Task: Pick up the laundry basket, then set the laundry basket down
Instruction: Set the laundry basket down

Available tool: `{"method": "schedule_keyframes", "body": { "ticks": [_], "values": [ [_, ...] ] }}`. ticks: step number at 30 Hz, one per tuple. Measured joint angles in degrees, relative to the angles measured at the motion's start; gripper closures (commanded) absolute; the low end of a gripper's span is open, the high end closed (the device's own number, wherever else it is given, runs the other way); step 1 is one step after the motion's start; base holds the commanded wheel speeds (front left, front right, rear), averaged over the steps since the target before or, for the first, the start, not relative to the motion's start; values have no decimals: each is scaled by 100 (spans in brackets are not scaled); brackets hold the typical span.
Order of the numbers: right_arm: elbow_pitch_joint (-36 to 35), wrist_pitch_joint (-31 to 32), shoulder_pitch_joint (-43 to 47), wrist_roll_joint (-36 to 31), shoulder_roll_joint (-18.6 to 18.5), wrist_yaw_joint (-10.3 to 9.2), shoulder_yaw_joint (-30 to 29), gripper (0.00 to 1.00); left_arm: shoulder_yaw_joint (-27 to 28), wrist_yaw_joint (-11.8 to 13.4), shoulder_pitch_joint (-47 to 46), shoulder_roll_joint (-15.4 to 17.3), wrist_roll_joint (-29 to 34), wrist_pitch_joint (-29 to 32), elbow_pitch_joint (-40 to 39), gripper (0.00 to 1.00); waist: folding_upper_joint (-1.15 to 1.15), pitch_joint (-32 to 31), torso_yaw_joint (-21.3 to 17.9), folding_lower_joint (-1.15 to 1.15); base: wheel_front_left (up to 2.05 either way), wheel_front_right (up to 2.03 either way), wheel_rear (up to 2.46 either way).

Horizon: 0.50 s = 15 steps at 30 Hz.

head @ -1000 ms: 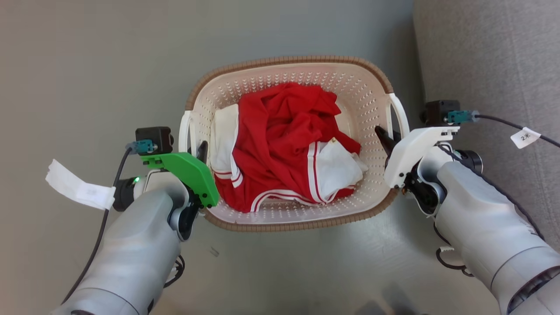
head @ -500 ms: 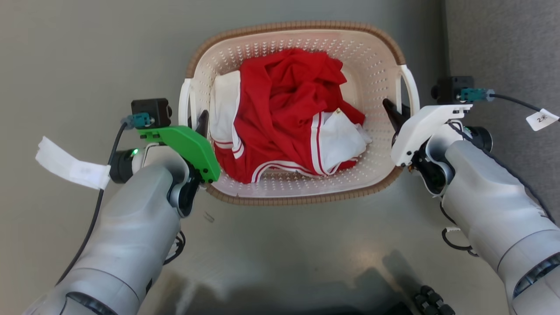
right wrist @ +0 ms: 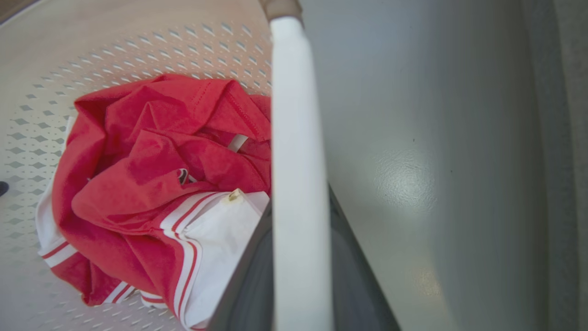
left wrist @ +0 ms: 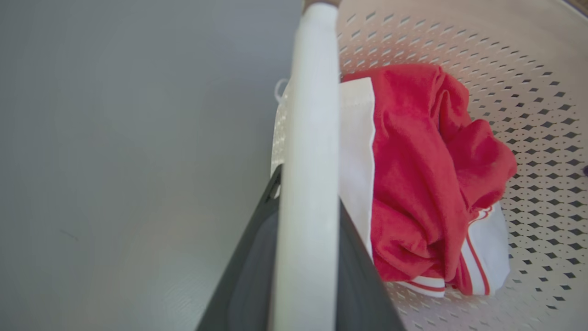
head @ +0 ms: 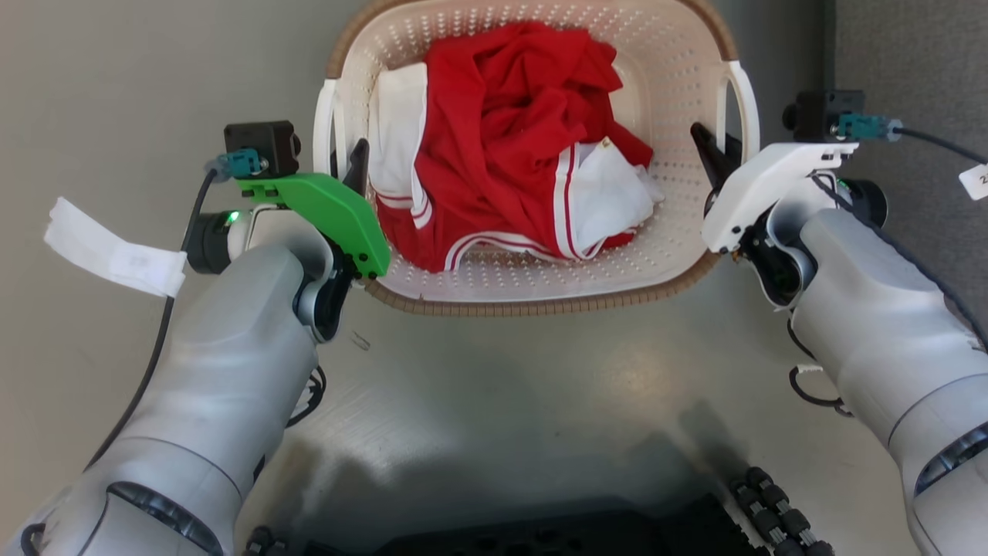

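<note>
The laundry basket (head: pixel 664 46), cream and perforated with a brown woven-look rim, hangs between my two arms above the grey floor, holding red and white clothes (head: pixel 502 147). My left gripper (head: pixel 349 158) is shut on the basket's white left handle (head: pixel 326 123); the left wrist view has that handle (left wrist: pixel 308 184) clamped between the dark fingers (left wrist: pixel 248 276). On the opposite side my right gripper (head: pixel 714 147) is shut on the white right handle (head: pixel 745 93), which the right wrist view shows as a bar (right wrist: pixel 298 184) running between its fingers (right wrist: pixel 358 285).
A raised grey fabric piece, likely a sofa, stands to the right of the smooth floor (head: pixel 502 386). My dark wheeled base (head: pixel 540 533) shows at the bottom edge. A paper tag (head: pixel 112 247) hangs from the left wrist cable.
The basket and both grippers have shifted up the head view, and my base has come into sight at the bottom. Both grips on the handles are unchanged.
</note>
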Motion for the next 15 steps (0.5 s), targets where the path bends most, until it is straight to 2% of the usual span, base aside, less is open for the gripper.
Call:
{"method": "schedule_keyframes", "body": {
  "ticks": [15],
  "values": [
    [105,-188,-288,0,7,0,-5,100,-160,-1,-366,12,-32,-48,44,100,0,501,-45,0,0,0,0]
  ]
}}
